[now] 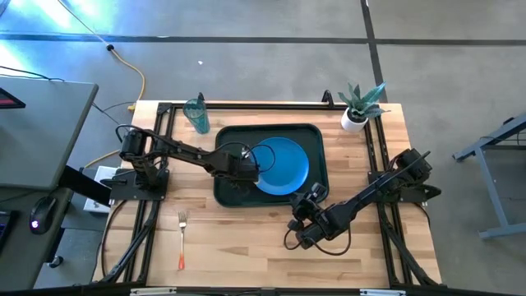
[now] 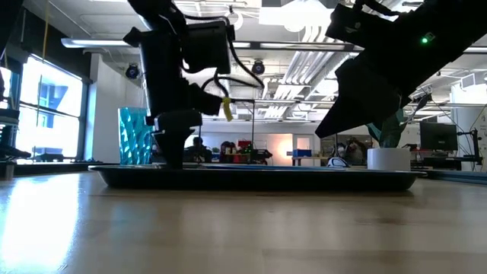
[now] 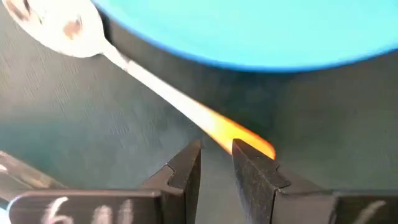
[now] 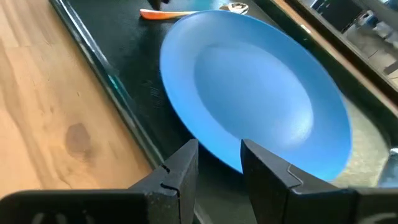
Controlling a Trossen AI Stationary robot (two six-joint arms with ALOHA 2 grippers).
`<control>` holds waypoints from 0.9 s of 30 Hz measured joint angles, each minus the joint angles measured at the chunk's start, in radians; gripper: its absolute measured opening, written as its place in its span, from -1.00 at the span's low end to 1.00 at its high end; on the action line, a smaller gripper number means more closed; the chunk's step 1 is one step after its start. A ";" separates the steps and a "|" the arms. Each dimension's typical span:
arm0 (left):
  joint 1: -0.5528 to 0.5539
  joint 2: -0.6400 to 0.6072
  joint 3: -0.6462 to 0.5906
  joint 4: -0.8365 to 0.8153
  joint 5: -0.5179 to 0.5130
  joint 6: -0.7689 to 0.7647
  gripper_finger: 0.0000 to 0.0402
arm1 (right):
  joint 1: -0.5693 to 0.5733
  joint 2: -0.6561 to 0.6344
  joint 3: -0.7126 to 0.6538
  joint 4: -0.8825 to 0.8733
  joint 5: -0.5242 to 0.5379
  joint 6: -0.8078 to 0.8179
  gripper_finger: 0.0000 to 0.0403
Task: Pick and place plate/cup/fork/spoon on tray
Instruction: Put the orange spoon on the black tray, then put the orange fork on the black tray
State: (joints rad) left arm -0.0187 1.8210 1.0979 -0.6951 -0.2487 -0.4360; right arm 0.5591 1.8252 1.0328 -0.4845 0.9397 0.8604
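Observation:
The blue plate (image 1: 283, 164) lies flat in the dark green tray (image 1: 226, 193). The spoon (image 3: 155, 87) lies on the tray floor beside the plate's left rim, with its silver bowl (image 3: 62, 28) away from my left gripper. My left gripper (image 3: 216, 155) points down over the spoon's orange handle end, fingers a little apart. My right gripper (image 4: 219, 155) hovers at the tray's near right rim, facing the plate (image 4: 255, 106), fingers a little apart and empty. The teal cup (image 1: 197, 115) stands on the table beyond the tray's far left corner. The fork (image 1: 182, 238) lies on the table at the near left. My left gripper's fingertips stand right at the spoon handle's orange end (image 3: 249, 142), coming from above. The handle runs slantwise past the tips, not up into the gap between them. Whether the tips touch it, I cannot tell. The spoon lies on the tray.
A white pot with a green plant (image 1: 357, 107) stands at the table's far right corner. Bare wood lies near the tray's front edge and around the fork. Black arm frames run along the table's left and right sides.

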 joint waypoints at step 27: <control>-0.465 -0.460 -0.217 0.019 -0.626 -0.272 -0.58 | 0.064 0.000 0.001 0.235 -0.043 -0.100 -0.43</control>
State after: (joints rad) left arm -0.4840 1.3607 0.8809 -0.6764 -0.8749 -0.7082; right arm 0.6228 1.8252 1.0336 -0.2497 0.8963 0.7607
